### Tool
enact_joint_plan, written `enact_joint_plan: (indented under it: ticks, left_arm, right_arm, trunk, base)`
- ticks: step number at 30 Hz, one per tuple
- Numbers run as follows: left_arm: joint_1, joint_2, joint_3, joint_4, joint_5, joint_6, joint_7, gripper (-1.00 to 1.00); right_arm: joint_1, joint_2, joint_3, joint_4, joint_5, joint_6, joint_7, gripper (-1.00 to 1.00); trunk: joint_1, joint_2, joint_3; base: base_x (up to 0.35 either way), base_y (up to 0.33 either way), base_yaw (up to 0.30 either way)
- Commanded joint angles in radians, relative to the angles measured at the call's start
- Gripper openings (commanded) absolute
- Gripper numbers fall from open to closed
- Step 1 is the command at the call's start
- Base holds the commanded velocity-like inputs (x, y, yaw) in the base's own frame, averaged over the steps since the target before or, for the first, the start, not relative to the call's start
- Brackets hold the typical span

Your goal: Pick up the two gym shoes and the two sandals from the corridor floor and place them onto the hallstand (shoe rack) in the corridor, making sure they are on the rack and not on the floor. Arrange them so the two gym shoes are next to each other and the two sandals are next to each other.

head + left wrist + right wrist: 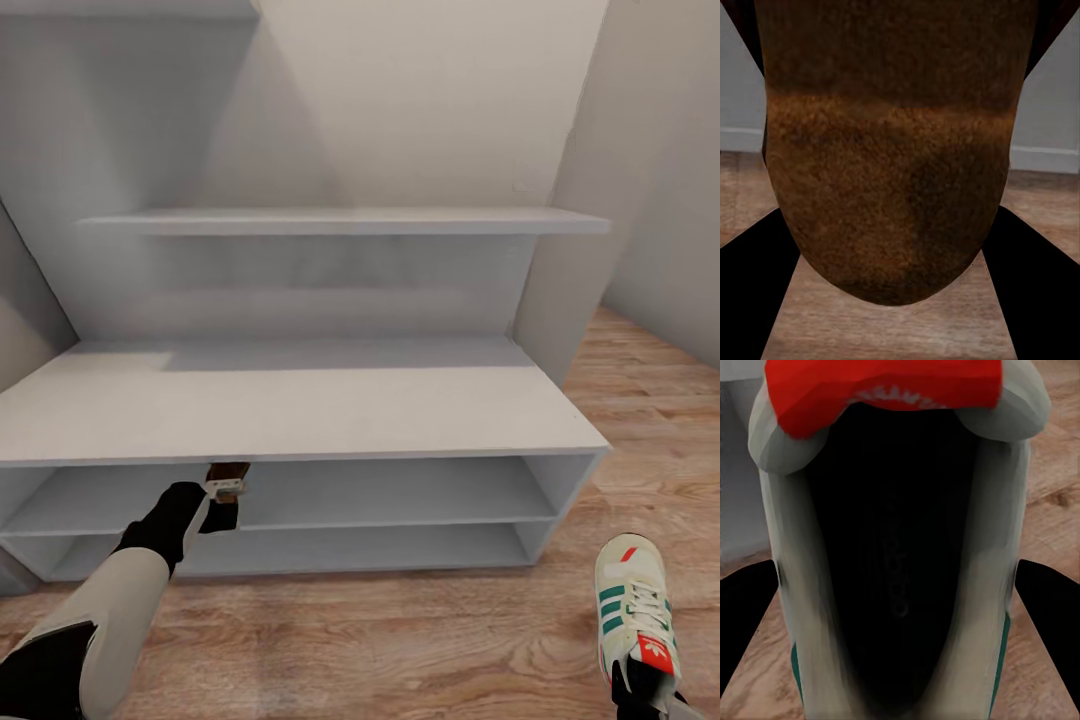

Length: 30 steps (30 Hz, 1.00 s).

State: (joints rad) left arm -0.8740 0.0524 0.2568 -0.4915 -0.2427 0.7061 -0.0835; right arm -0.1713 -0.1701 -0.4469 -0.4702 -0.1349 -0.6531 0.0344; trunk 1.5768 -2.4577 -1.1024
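**Sandal at shelf mouth: snag risk**

Left gripper (226, 490) pinches a sandal (889, 161) under the hallstand (300, 410) worktop edge, 7 o'clock. Right gripper (640, 690) clamps a gym shoe (635, 610) above the corridor floor (400, 640), 5 o'clock. Lifting now likely knocks the sandal against the edge, twisting it loose.

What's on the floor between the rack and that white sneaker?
Nothing: in the head view, only bare wood floor separates the hallstand from the gym shoe.

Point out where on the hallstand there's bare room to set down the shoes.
The hallstand's wide bench top is bare from its left end to the right side panel. The long wall shelf above is bare too. The upper open shelf is busy at its left front, where the left gripper holds a sandal; rightward it is free.
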Motion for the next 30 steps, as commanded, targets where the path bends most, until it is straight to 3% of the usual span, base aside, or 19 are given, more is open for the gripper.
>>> enact_joint_plan:
  ticks: [1,7,30]
  left_arm:
    - [-0.001,0.000,0.006,0.001,-0.010,0.003,-0.009,-1.00]
    - [0.000,0.000,0.007,0.001,-0.010,0.000,-0.009,-1.00]
    - [-0.002,-0.001,0.008,0.005,-0.010,-0.010,-0.008,-1.00]
  right_arm:
    - [-0.001,0.000,0.001,0.001,-0.008,-0.003,0.004,-1.00]
    - [-0.001,0.000,0.001,0.001,-0.008,-0.003,0.004,-1.00]
    - [-0.001,0.000,0.001,0.001,-0.008,-0.003,0.004,-1.00]
  trunk:
    - [0.000,0.000,-0.001]
    - [0.000,0.000,-0.001]
    - [0.000,0.000,-0.001]
  base:
    - [0.275,0.000,0.000]
    - [0.186,0.000,0.000]
    - [0.005,0.000,0.000]
